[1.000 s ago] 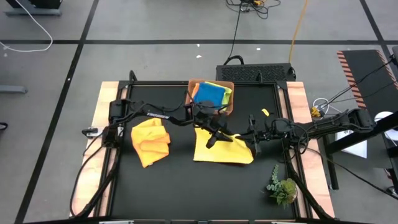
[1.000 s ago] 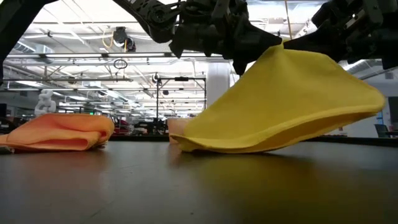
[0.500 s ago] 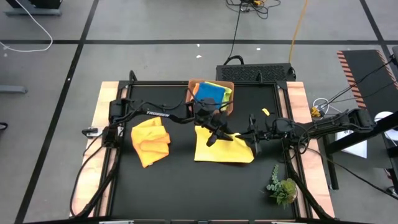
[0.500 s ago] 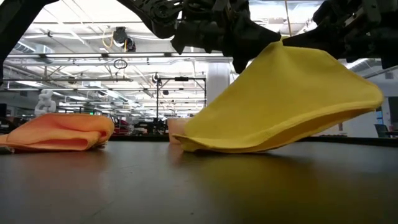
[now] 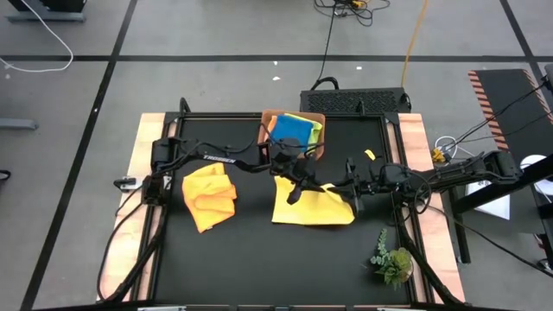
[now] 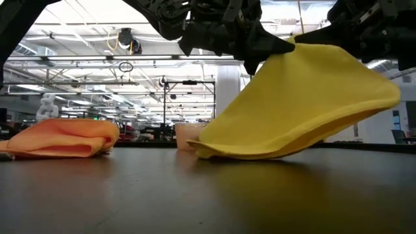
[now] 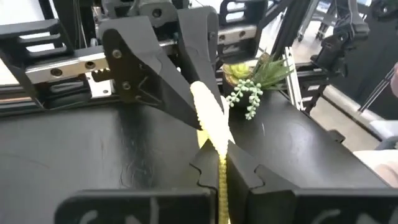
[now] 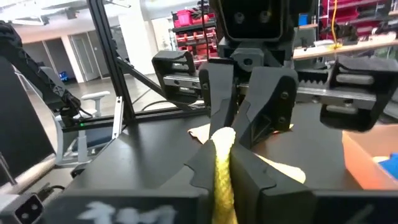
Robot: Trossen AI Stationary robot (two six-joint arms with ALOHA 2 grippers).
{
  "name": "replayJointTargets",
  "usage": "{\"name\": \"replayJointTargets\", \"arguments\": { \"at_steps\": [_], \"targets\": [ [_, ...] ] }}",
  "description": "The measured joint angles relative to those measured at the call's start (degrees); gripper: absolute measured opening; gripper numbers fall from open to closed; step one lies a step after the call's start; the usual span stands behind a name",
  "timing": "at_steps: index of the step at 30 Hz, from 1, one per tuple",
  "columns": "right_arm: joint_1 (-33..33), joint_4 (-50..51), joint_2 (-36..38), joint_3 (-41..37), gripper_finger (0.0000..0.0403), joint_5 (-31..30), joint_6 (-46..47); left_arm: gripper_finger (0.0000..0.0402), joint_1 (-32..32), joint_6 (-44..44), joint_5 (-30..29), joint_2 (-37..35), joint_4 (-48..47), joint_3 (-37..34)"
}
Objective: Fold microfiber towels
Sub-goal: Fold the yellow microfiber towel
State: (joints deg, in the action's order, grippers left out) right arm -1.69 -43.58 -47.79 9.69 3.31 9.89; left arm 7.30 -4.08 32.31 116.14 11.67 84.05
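You have 1 orange towel (image 5: 209, 197) folded near the table's left edge. Both the left gripper (image 5: 295, 192) and right gripper (image 5: 350, 195) pinch the yellow towel (image 5: 313, 207) mid-table; others wait in the tray (image 5: 316, 149).

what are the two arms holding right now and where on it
Both hold the same yellow towel. The left tool and the right tool are each pinched on its raised edge, close together; the rest drapes to the table.
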Motion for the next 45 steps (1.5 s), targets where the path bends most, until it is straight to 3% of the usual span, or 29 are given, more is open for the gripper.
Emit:
{"name": "replayJointTargets", "arguments": {
  "at_steps": [5, 11, 16, 24, 33, 45],
  "targets": [
    [-0.42, 3.38, 0.0, -0.02, 0.0084, 0.0, 3.89, 0.0004, -0.04, -2.27, -0.21, -1.34, -3.89, -0.03],
    [-1.55, 10.6, 0.0, -0.11, 0.016, -0.03, 9.26, 0.0003, 0.01, -6.9, -5.21, -4.8, -9.78, -0.02],
    [-3.78, 11.65, 0.0, -0.11, 0.0182, -0.02, 10.23, 0.0002, -0.04, -8.93, -7.9, -7.68, -13.26, 0.01],
    [-4.8, 18.86, 0.0, -0.13, 0.0172, -4.75, 8.86, 0.0001, -0.22, -9.95, -8.87, -10.12, -16.39, -0.02],
    [-4.81, 20.73, -0.02, -0.13, 0.0166, -4.79, 8.43, 0.0001, -0.3, -10.73, -10.31, -11.26, -17.93, -0.04],
    [-4.81, 20.83, -0.03, -0.13, 0.0053, -4.62, 6.1, 0.0001, -0.25, -10.77, -10.37, -11.5, -18.02, -0.04]
  ]
}}
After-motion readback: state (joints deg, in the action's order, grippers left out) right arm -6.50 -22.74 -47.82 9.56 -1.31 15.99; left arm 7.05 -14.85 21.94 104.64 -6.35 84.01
